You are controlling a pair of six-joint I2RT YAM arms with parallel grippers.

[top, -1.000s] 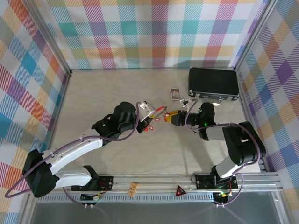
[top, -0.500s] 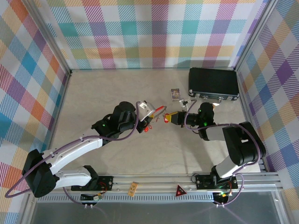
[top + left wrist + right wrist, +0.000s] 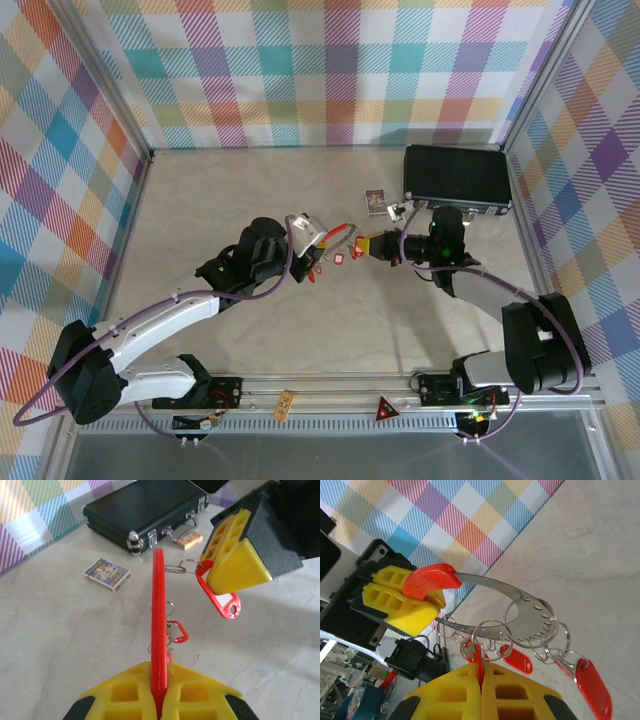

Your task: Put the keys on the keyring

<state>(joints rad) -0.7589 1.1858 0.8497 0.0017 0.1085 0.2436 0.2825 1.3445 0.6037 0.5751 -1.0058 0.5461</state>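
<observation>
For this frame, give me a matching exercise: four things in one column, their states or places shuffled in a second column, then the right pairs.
Things:
A. left gripper
B. right gripper
C. black case
D. picture card

States or places:
1. lying flat on the table, just left of the case and apart from it
2. shut on a red key
3. shut on the red section of the keyring
4. closed, at the far right of the table

Pairs: A-3, B-2, C-4, D-1
</observation>
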